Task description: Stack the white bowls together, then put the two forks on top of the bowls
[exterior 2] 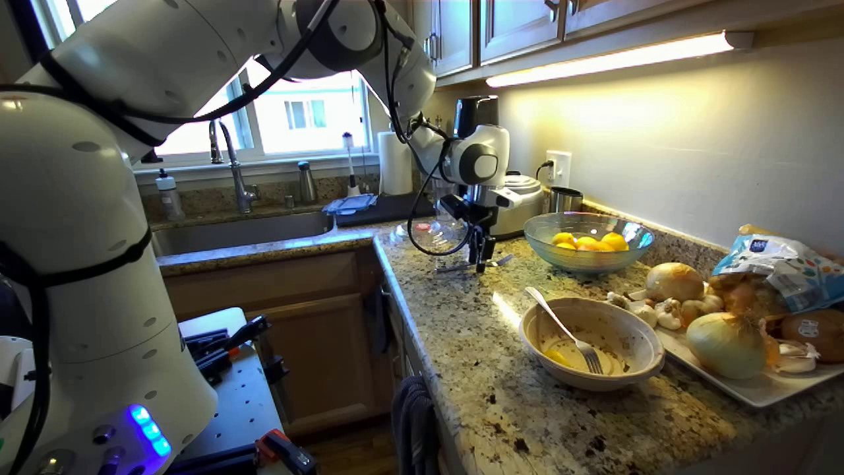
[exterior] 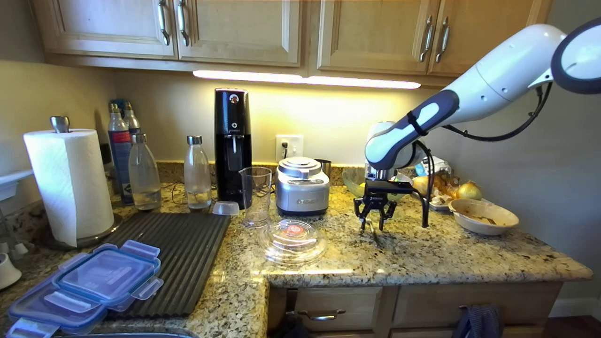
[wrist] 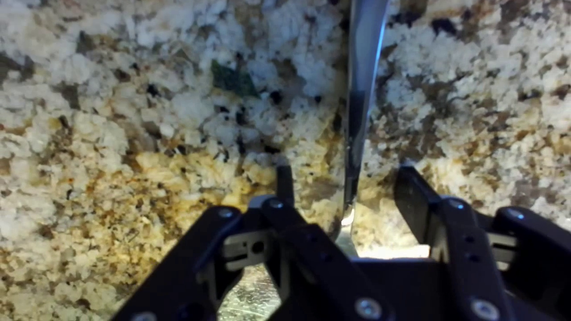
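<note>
"Over the granite countertop (exterior: 422,263), what reaches?"

"The Panda arm (exterior: 497,70), bent downward."

"Where is the cream bowl (exterior 2: 636,340)?"

"On that countertop, in both exterior views."

"And the gripper (wrist: 345,165)?"

"Low over the stone, well apart from the bowl."

"Which forks show?"

"In an exterior view, a metal fork (exterior 2: 580,344) leans in the bowl, tines at the bottom, handle over the rim. A second fork (wrist: 356,120) lies on the granite."

"Do the fingers (wrist: 412,200) hold it?"

"No. They stand spread, one on either side; in the wrist view, stone shows between it and each of them."
</note>
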